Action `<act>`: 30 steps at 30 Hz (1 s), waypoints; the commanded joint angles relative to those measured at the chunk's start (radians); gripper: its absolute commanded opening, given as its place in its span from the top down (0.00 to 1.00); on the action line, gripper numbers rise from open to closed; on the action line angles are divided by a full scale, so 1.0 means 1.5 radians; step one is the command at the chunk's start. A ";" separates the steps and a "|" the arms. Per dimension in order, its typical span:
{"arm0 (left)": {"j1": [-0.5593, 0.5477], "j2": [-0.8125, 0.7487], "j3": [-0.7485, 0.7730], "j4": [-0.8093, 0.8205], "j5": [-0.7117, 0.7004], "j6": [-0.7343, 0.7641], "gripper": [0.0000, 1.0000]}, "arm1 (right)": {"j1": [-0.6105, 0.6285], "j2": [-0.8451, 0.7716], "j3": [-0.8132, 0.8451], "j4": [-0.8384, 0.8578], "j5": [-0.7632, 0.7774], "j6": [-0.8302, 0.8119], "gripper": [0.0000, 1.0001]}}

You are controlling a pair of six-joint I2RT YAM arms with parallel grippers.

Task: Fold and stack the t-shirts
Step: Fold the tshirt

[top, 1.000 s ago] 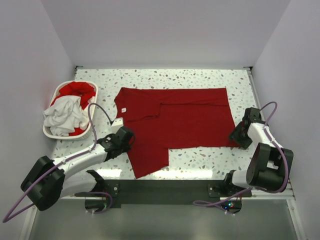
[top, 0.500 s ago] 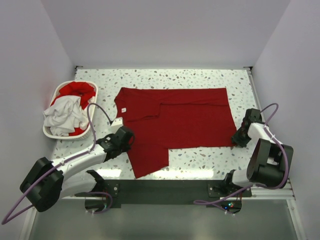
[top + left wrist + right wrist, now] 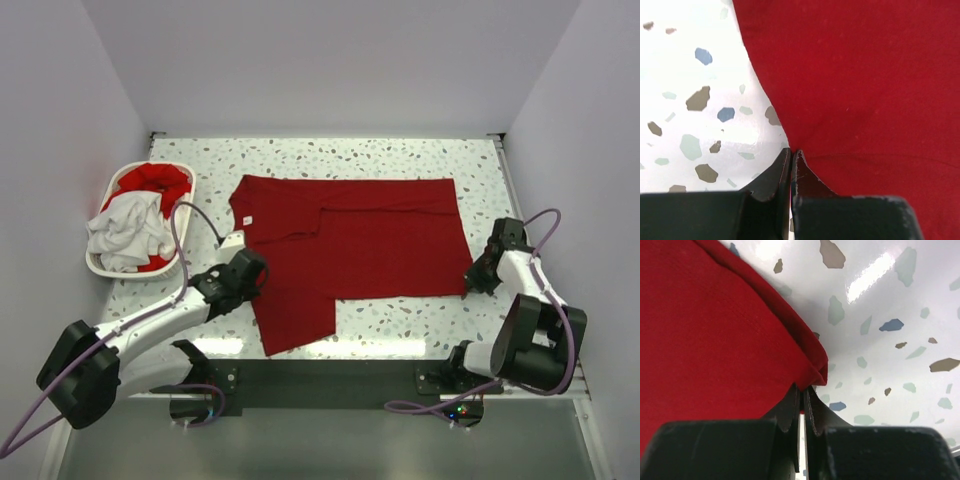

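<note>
In top view alone: basket, heaped t-shirts.

A robot test cell in a lab.

I work inside a small booth: plain pale walls close in on three sides of a table with a glossy speckled top, lit brightly and evenly. My left arm and right arm are bolted to a dark plate along the near edge. Purple cables loop loose from them, and a small board with lit lamps sits by the right base. A white basket and a red shirt spread flat lie on the table like props set out for a trial. My wrist cameras show the same speckled top.
</note>
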State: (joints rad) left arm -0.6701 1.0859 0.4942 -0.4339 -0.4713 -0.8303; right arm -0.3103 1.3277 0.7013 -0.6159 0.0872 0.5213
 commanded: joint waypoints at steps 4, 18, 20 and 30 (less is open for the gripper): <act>0.009 0.001 0.084 -0.030 -0.042 0.046 1.00 | -0.005 -0.058 0.057 -0.033 -0.007 -0.007 1.00; 0.142 0.121 0.214 0.033 -0.030 0.184 1.00 | 0.007 0.091 0.221 0.014 -0.085 -0.041 1.00; 0.152 0.155 0.245 0.040 -0.030 0.197 1.00 | 0.023 0.131 0.243 0.014 -0.078 -0.048 1.00; 0.195 0.282 0.322 0.080 -0.017 0.242 1.00 | 0.053 0.236 0.338 0.021 -0.043 -0.062 1.00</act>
State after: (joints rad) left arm -0.4049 1.4803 0.9222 -0.3595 -0.4755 -0.5121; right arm -0.2337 1.6581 1.1484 -0.6109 -0.0166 0.4519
